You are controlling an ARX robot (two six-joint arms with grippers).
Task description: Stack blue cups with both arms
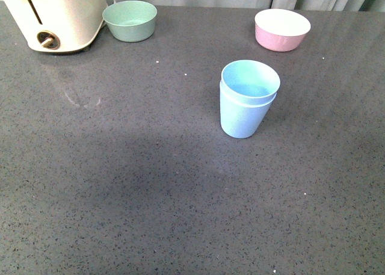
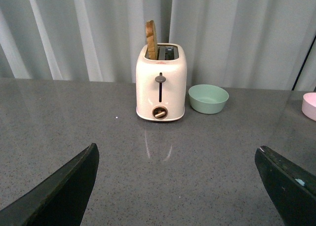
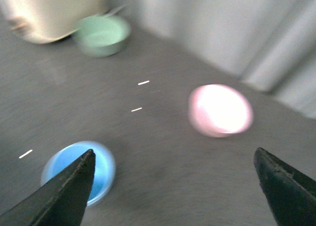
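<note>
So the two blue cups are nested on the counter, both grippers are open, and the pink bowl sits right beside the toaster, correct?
Not quite: the front view shows the green bowl beside the toaster, not the pink bowl. The blue cups are nested, and both grippers are open.

Left gripper [image 2: 177,186], right gripper [image 3: 175,186]: matte black wedge-shaped jaws, tapered tips.

Cream two-slot toaster [image 2: 161,82] with a dark lever and brass-coloured dial, upright at the far left of the grey speckled stone-look countertop [image 1: 120,185], a brown wooden slice-shaped piece [image 2: 151,39] standing in one slot. Round pale green bowl [image 1: 130,20] just beside the toaster; round pink bowl with white interior [image 1: 282,29] well apart, far right. Pale pleated curtain [image 2: 237,33] behind the counter.
</note>
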